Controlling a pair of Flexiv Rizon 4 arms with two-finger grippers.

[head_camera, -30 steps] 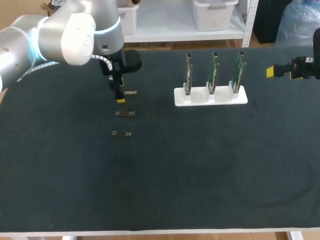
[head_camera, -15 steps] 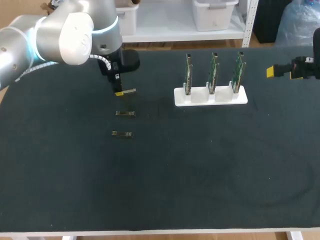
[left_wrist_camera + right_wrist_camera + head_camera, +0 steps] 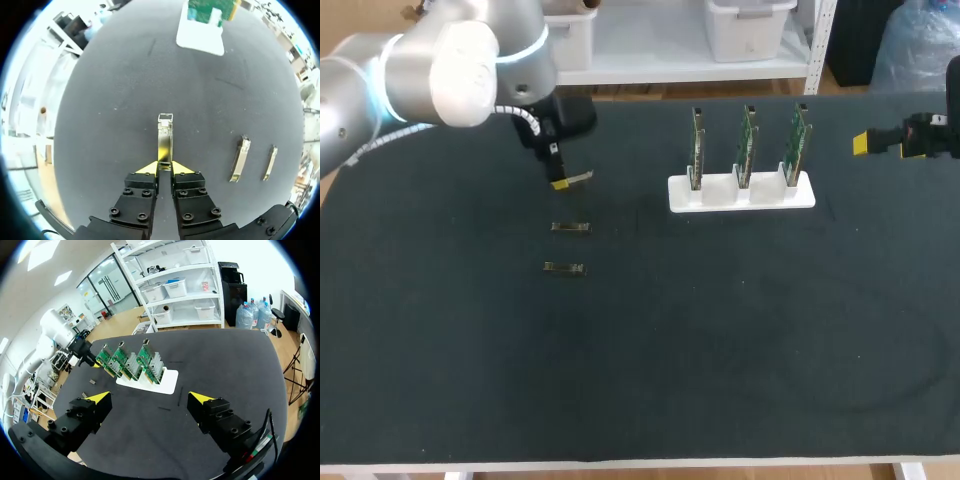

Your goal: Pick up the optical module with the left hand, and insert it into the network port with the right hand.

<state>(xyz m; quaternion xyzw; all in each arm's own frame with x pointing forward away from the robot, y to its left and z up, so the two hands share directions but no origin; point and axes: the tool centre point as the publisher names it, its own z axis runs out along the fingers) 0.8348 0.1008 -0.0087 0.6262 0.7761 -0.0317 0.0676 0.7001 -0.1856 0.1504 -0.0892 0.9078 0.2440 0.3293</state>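
My left gripper (image 3: 559, 184) (image 3: 164, 165) is shut on the near end of a slim metal optical module (image 3: 577, 179) (image 3: 164, 138), which sticks out ahead of its yellow tips a little above the dark table. Two more modules (image 3: 571, 227) (image 3: 565, 268) lie on the mat below it; in the left wrist view they (image 3: 240, 158) (image 3: 270, 162) lie beside the gripper. A white holder (image 3: 741, 192) (image 3: 150, 380) carries three upright green network boards (image 3: 746, 146) (image 3: 130, 363). My right gripper (image 3: 865, 142) (image 3: 150, 400) hangs open at the table's far right, well away from the boards, holding nothing.
The dark mat (image 3: 720, 340) covers the whole table. The white holder (image 3: 200, 36) shows far ahead of the left gripper.
The left gripper has shut on the top module and lifted it slightly off the mat. The right arm has not moved.
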